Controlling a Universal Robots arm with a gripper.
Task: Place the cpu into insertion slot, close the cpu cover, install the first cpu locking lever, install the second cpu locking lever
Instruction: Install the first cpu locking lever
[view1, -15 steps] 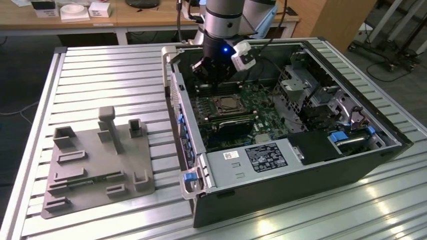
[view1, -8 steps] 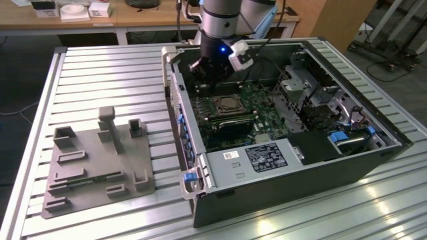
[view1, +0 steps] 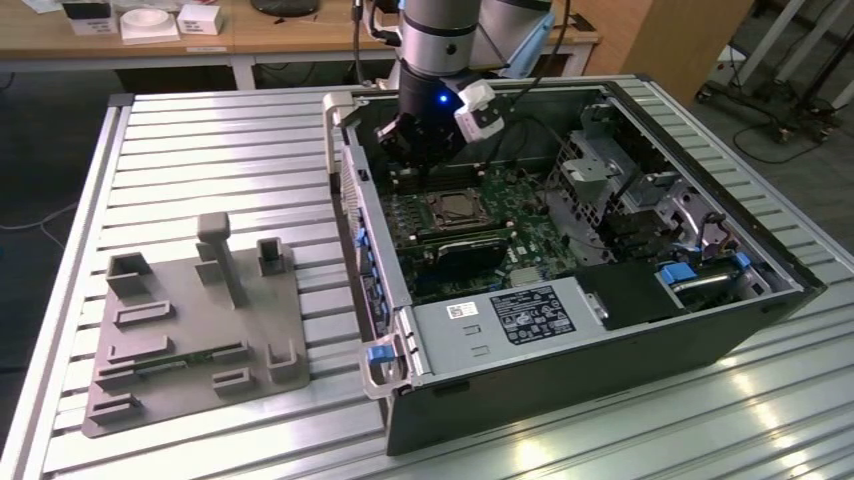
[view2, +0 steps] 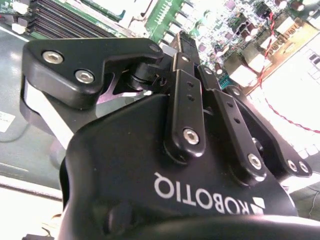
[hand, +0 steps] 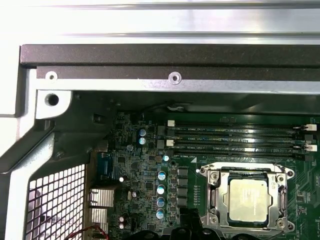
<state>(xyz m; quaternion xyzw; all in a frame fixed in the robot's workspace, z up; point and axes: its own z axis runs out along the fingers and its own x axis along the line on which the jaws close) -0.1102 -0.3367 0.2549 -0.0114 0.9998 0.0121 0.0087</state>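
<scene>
I am hovering my black two-finger gripper (view2: 184, 41), fingers (view2: 183, 80) together and empty, near the pale silvery square cpu (hand: 248, 200); drifting sideways could scrape the small round capacitors (hand: 161, 189).

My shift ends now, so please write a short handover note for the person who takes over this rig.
Gripper: hangs inside the computer case, close to the socket; shut and empty.
Chip: lying in the socket.
Cover: looks down around the chip.
Done: chip placed, cover seemingly closed.
Left: the two levers; whether they are latched is unclear.
</scene>
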